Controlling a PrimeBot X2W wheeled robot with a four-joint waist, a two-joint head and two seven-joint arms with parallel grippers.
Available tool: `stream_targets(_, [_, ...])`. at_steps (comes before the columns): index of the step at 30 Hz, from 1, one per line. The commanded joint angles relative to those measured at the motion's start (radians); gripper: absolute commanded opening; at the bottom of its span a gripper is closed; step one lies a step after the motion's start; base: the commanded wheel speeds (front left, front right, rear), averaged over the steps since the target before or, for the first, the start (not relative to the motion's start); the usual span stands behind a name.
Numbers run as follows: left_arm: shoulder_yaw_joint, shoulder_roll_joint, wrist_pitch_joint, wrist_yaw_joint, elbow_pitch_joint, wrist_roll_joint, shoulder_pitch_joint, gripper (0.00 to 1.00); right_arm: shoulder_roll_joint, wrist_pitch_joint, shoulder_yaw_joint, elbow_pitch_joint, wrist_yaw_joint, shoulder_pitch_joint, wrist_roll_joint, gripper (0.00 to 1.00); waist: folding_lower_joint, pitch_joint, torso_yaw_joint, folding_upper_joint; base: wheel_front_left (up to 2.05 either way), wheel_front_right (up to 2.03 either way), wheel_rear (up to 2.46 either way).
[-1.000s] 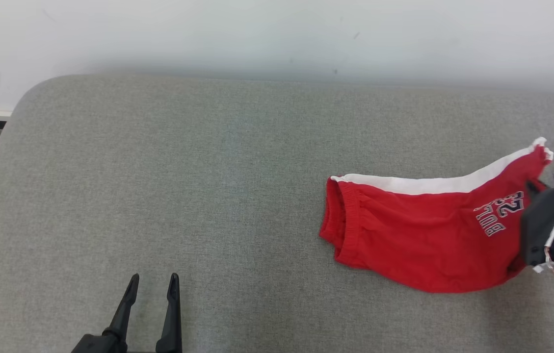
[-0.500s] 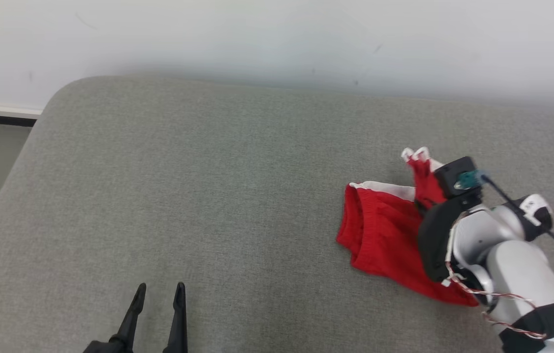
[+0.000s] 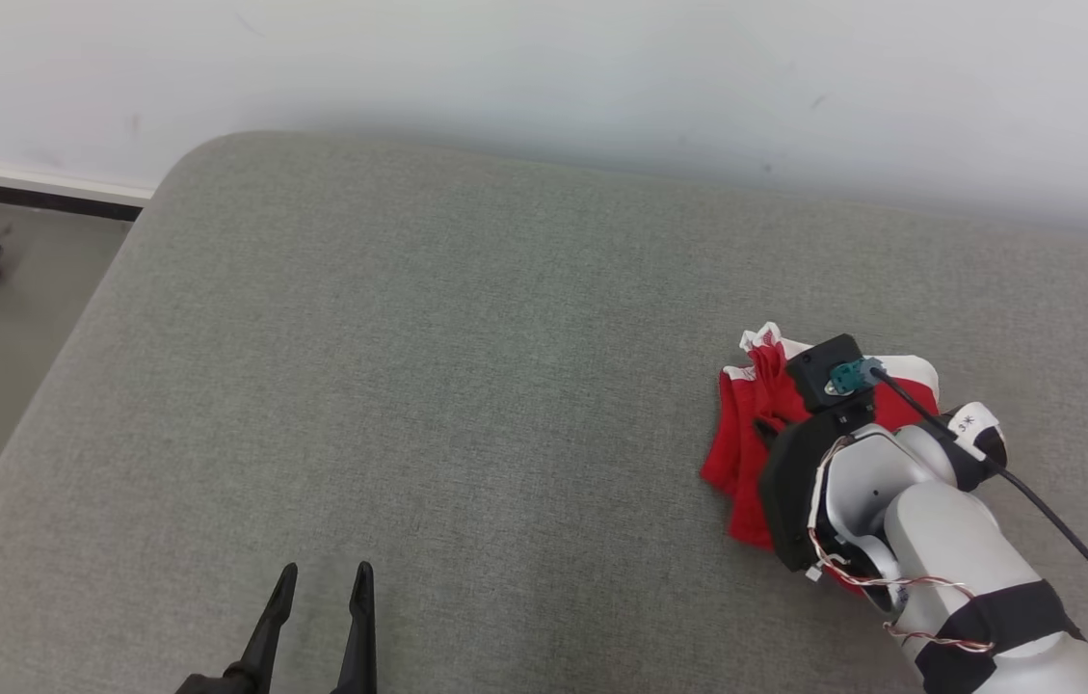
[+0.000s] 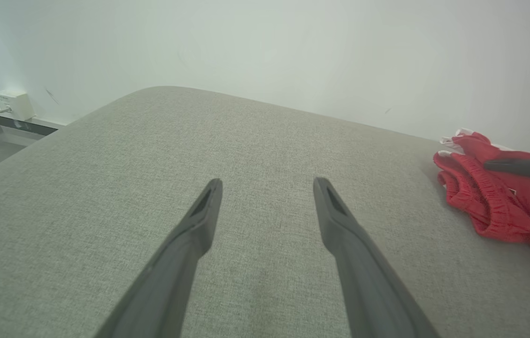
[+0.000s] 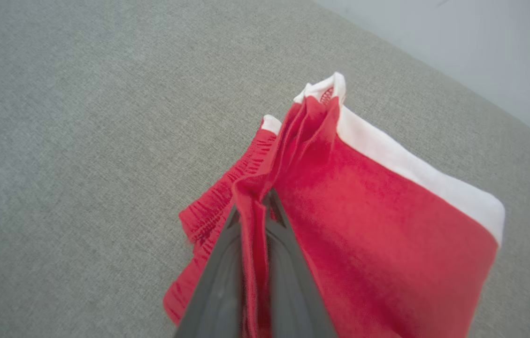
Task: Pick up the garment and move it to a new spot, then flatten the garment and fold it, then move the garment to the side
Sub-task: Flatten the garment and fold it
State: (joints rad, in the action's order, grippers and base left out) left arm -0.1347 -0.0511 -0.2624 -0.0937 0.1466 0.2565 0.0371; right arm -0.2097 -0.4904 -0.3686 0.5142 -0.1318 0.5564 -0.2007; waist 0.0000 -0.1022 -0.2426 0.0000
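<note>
**A:** Where's the garment now?

**B:** The red garment (image 3: 746,443), a pair of shorts with a white side stripe, sits bunched on the grey cloth-covered desk (image 3: 409,386). In the head view it's at about 4 o'clock from the desk's middle, well apart from every edge in view.

**A:** And what has hold of it?

**B:** The right pincer (image 5: 265,202) is clenched on a gathered ridge of red cloth. In its wrist view the pleats run up from the fingertips toward 12 o'clock, the white stripe slants off toward 3 o'clock, and the elastic waistband puckers at 8 o'clock.

**A:** Why grip it there?

**B:** My guess is that pinching one end lets the arm carry that end over the rest, either as a fold or as the start of a lift. The lower layers seem to rest on the desk, though the forearm hides too much of them to be sure.

**A:** And the other arm?

**B:** The left pincer (image 3: 325,573) is spread wide and grasps nothing. It hangs over bare desk at 7 o'clock in the head view, well apart from the shorts. I'd say it's parked clear of the work.

**A:** What's the count?

**B:** One garment, one desk and two pincers, each with two dark fingers.
</note>
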Motion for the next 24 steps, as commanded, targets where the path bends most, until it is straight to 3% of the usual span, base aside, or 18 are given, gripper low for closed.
stream_targets(1, [0.0,0.001,-0.003,0.004,0.001,0.01,0.009,1.0,0.009,0.009,-0.009,0.016,0.003,0.006,0.0,0.0,0.0,-0.003,-0.008,0.0,0.0,0.0,0.0])
stream_targets(3, [0.002,0.001,-0.003,0.006,0.001,0.013,0.008,1.0,0.014,0.016,-0.016,0.032,0.003,0.012,-0.005,0.0,0.0,-0.003,-0.011,0.0,0.0,0.0,0.0])
stream_targets(4, [0.003,0.001,-0.003,0.005,0.0,0.013,0.007,1.0,0.016,0.017,-0.021,0.039,0.003,0.014,-0.009,0.15,0.0,-0.003,-0.012,0.0,0.0,0.0,0.0])
stream_targets(5, [0.004,0.001,-0.003,0.007,0.0,0.014,0.007,1.0,0.016,0.019,-0.026,0.046,0.003,0.017,-0.013,0.72,0.0,-0.003,-0.011,0.0,0.0,0.0,0.0])
stream_targets(6, [0.005,0.001,-0.003,0.009,-0.001,0.015,0.006,1.0,0.016,0.025,-0.029,0.051,0.003,0.02,-0.016,1.0,0.0,-0.003,-0.01,0.0,0.0,0.0,0.0])
stream_targets(13, [0.013,0.001,-0.003,0.014,-0.003,0.012,0.012,1.0,0.039,0.077,-0.041,0.01,0.003,0.025,-0.127,1.0,0.0,0.011,0.012,0.0,0.0,0.0,0.0])
stream_targets(17, [0.018,0.001,-0.003,0.015,-0.006,0.01,0.016,1.0,-0.008,0.105,-0.021,-0.058,0.003,0.014,-0.188,1.0,0.0,0.027,0.033,0.0,0.0,0.0,0.0])
stream_targets(24, [0.016,0.001,-0.003,0.012,-0.007,0.004,0.018,1.0,-0.088,0.162,0.132,-0.092,0.003,-0.073,-0.124,1.0,0.0,0.038,0.05,0.0,0.0,0.0,0.0])
